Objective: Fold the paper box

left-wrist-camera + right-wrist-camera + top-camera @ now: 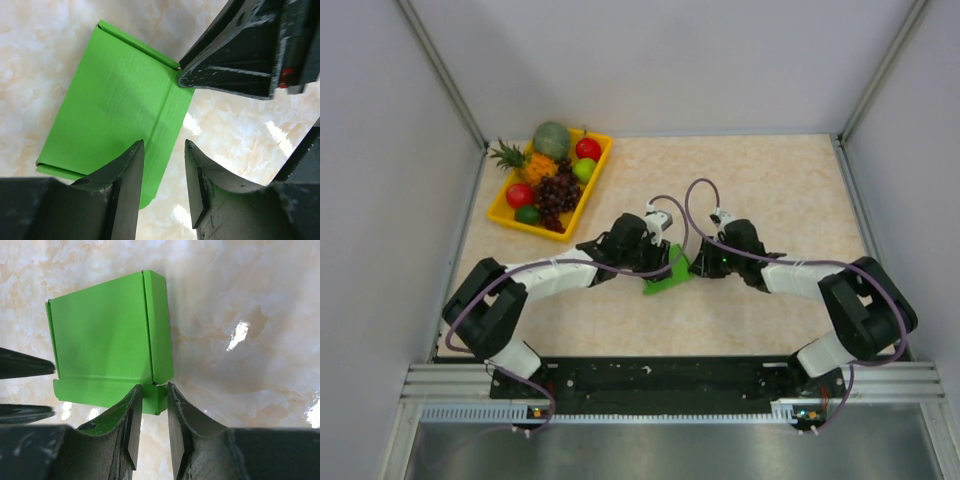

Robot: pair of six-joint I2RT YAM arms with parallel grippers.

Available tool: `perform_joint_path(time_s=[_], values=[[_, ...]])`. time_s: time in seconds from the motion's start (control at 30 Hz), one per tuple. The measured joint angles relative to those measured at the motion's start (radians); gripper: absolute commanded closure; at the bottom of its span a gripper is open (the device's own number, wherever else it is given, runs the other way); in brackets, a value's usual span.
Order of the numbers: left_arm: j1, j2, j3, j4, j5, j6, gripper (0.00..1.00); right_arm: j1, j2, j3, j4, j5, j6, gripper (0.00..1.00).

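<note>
No lettering, label, brand mark, number or sign can be read in any view; the paper box shows plain green faces.

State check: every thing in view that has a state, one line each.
paper box: partly folded, side flaps standing up, lying between the two grippers.
left gripper: jaws apart over the box's edge, no grip seen.
right gripper: jaws apart at the box's corner, no grip seen.
fruit tray: full of fruit, far left, clear of both arms.
</note>
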Motion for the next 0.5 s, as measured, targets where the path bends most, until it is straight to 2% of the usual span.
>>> perform_joint_path(time_s=[0.23, 0.37, 0.5], values=[[0.008, -0.144, -0.013, -0.066, -0.051, -0.042, 0.52, 0.000, 0.011, 0.000, 0.008, -0.015, 0.003, 0.73], [0.010, -0.232, -0.104, -0.077, -0.056, -0.138, 0.50, 0.000, 0.012, 0.000, 0.007, -0.016, 0.003, 0.73], [0.010, -0.304, -0.203, -0.120, -0.082, -0.214, 0.53, 0.001, 0.013, 0.000, 0.007, -0.021, 0.004, 0.73]])
